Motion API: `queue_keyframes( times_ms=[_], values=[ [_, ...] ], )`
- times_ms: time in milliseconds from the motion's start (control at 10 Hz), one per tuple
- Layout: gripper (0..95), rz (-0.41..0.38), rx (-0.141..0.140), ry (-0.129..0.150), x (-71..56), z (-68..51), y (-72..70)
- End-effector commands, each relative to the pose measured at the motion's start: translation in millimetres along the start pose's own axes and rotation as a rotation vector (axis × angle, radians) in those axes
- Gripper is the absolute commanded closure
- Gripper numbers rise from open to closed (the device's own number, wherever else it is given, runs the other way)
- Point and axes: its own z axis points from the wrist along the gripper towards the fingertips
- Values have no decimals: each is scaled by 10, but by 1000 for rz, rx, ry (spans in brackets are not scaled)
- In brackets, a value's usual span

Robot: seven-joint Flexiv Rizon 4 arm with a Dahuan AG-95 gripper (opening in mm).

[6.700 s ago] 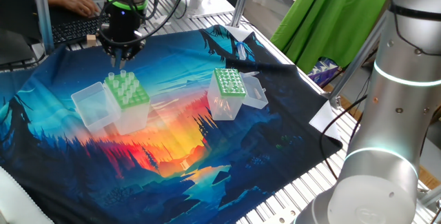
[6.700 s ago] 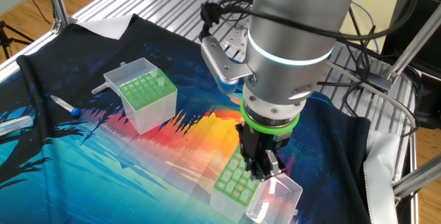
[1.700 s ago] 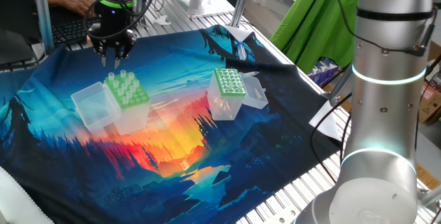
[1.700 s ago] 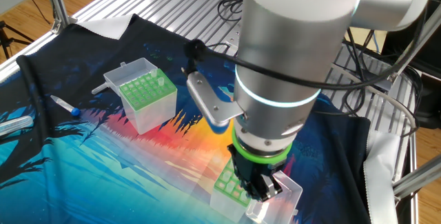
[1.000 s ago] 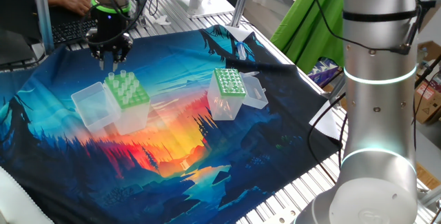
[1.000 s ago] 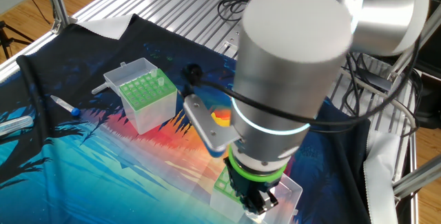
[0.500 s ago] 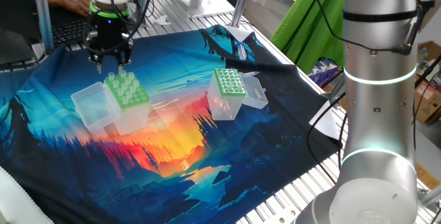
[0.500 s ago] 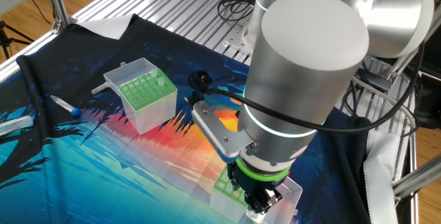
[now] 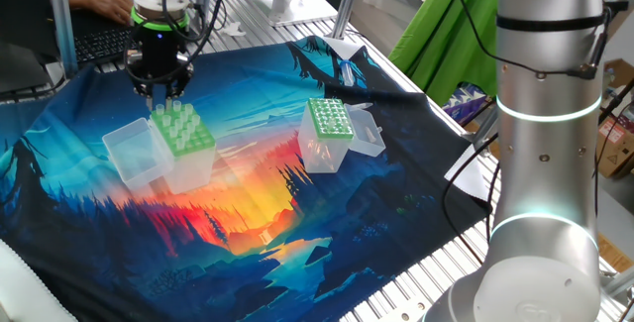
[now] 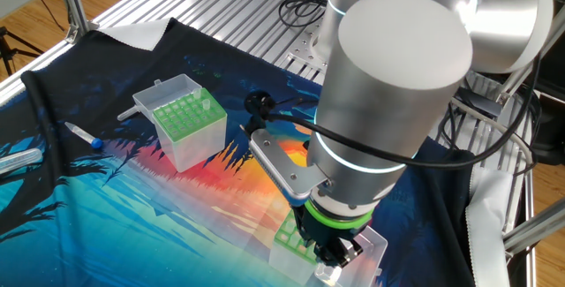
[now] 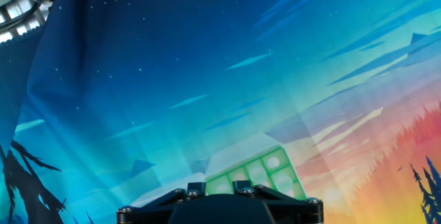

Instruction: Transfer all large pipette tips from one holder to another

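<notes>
two clear plastic boxes stand well apart on a bench (image 9: 260, 27) of metal slats covered by a printed cloth with a blue and orange forest sunset (image 9: 248, 198). the clear box with a light-green plate of wide holes (image 9: 183, 144) stands at the left in one fixed view, its hinged clear lid (image 9: 129, 154) lying open on its left side. a small cluster of long translucent whitish pipette tips (image 9: 175, 114) stands upright in the far end of its plate. the narrower clear box with a darker-green plate of many small holes (image 9: 327, 132) stands right of it, its clear lid (image 9: 367, 134) open to the right.

the robot's black two-finger hand (image 9: 158, 92) hangs just above the far end of the wide-holed box, pointing straight down, its fingertips close over the cluster of tips. its fingers stand a little apart, not closed on a tip. in the other fixed view the thick grey arm (image 10: 380, 128) hides most of that box and the hand. the hand view shows only a corner of the light-green plate past the black body.

a small tube with a blue cap (image 10: 84, 135) lies on the cloth left of the narrower box in the other fixed view. a green cloth (image 9: 475, 25) hangs at the far right, and a person's hand at a keyboard (image 9: 104, 5) shows at the far left.
</notes>
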Motion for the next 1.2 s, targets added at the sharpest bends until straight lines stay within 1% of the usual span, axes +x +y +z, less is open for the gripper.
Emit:
queue_keyframes(
  times_ms=[100,800,900,1200],
  values=[
    [760,0,2,-3,13,13,-9],
    [760,-16,4,-13,16,16,-11],
    [950,-21,4,-17,16,16,-11],
    [950,-27,5,-30,15,16,-11]
  ],
)
